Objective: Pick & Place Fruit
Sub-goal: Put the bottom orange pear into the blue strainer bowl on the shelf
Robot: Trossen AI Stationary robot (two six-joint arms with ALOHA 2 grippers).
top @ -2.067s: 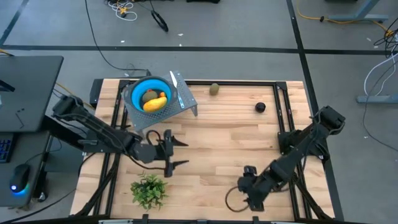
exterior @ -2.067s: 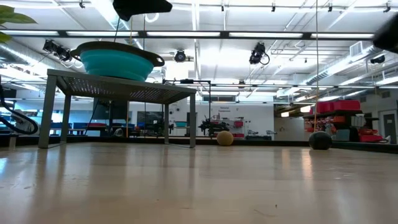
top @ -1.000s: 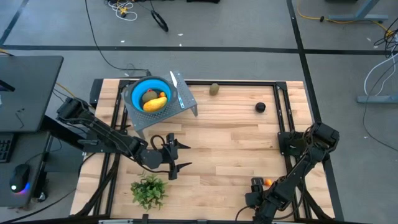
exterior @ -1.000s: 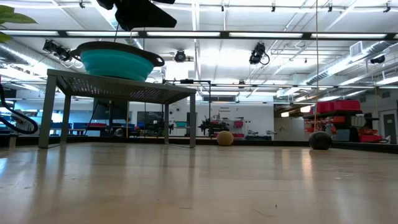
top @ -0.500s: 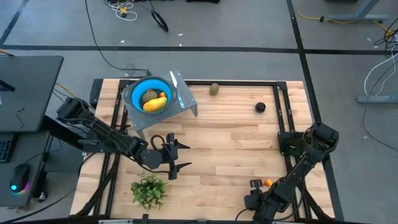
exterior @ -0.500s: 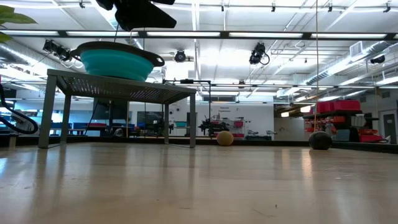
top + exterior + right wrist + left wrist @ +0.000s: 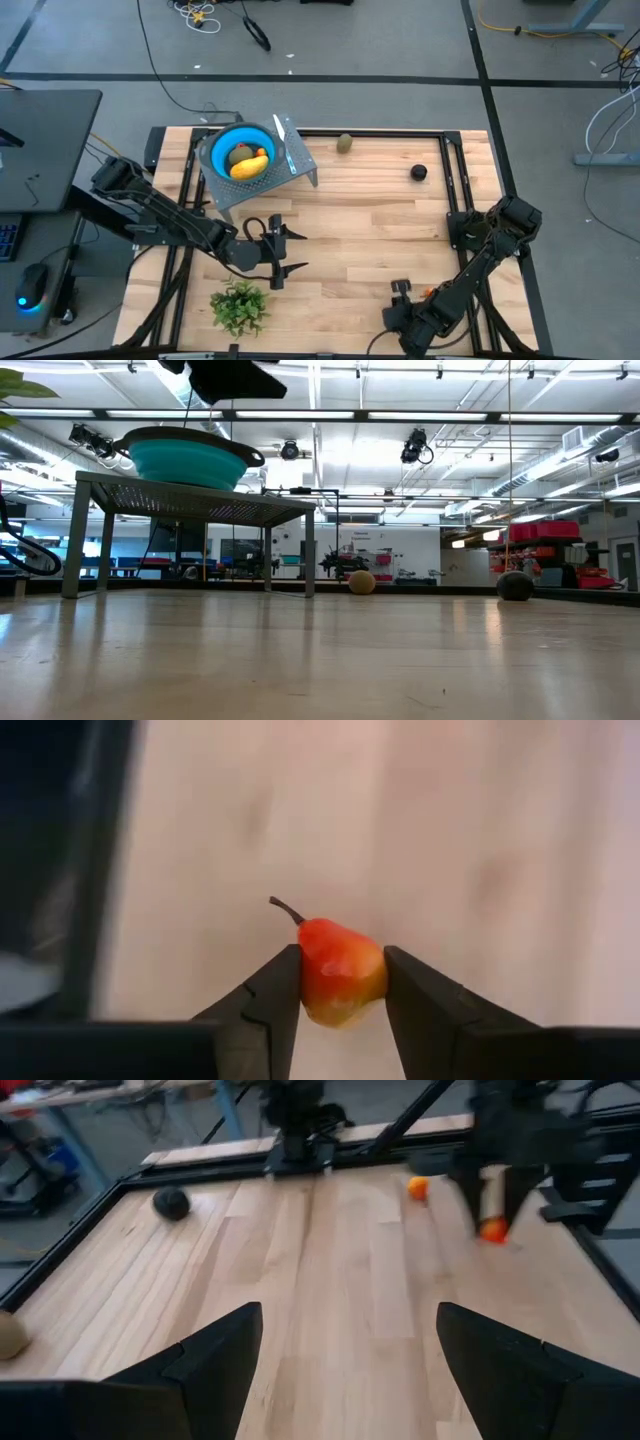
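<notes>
A small orange-red pear-shaped fruit [image 7: 340,965] with a dark stem sits between the fingers of my right gripper [image 7: 400,297], which is shut on it near the table's front right. A second tiny orange fruit [image 7: 418,1187] lies on the table close by. An olive-brown oval [image 7: 344,143] and a dark ball [image 7: 418,172] rest on the far part of the table. The blue bowl [image 7: 243,150] stands on a metal stand and holds a yellow piece and an olive oval. My left gripper [image 7: 292,250] hovers open at centre left, holding nothing. My right gripper pinches the fruit's wide body by its two sides [image 7: 312,975] between the tips of its two fingers [image 7: 265,1005]. The fingers come steeply from above. The stem end points away from the fingers. In the left wrist view the fruit [image 7: 493,1230] hangs just below the fingers, seemingly clear of the wood.
A green leafy sprig [image 7: 240,305] lies at the front left. The metal stand [image 7: 190,505] under the bowl takes up the far left. A black frame [image 7: 470,135] runs round the tabletop. Bare wood lies between the two arms.
My right gripper has come down a little. The tiny orange fruit beside it has stayed on the table. My left arm has kept still.
</notes>
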